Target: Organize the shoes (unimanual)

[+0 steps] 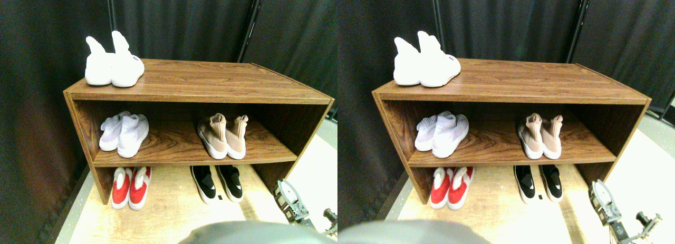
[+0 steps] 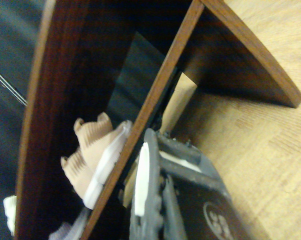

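Tan pair (image 1: 223,137): side by side on the middle board of the shelf (image 1: 211,80).
Black pair (image 1: 217,183): on the floor beneath that board.
Right gripper (image 1: 295,204): off the shelf's lower right corner; jaws' state, cannot tell.

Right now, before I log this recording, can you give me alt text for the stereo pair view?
A wooden two-shelf shoe rack stands before a dark curtain, with white sock sneakers on top. Pale lavender sneakers and tan-beige knit sneakers share the middle shelf; red-and-white sneakers and low black sneakers sit on the floor beneath. The right gripper waits at lower right, holding nothing.
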Tool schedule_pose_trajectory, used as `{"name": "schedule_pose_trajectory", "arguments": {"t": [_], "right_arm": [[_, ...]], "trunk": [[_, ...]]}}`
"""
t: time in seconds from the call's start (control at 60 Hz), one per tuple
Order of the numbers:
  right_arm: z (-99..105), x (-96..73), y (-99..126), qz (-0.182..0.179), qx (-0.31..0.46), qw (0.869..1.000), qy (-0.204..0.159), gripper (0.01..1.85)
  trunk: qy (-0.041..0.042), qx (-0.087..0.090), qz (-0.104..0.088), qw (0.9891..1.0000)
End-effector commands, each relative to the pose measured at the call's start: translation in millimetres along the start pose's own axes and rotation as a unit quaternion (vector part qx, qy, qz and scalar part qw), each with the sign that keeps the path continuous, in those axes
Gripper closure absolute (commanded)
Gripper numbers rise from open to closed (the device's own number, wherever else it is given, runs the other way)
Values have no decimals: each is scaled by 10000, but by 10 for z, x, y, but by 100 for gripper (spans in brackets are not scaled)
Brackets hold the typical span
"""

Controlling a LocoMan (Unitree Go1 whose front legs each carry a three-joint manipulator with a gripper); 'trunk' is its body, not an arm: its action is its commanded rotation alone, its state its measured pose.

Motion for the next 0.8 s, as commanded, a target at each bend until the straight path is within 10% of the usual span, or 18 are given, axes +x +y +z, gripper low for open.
{"name": "schedule_pose_trajectory", "arguments": {"t": [0.017,0.8], "right_arm": [[-23,45,-112,-63,27,9999,-97,180],[15,754,-872,-1221,307,9891,-762,180]], "trunk": [[91,-122,31,9999],[102,-198,147,9996]]}}
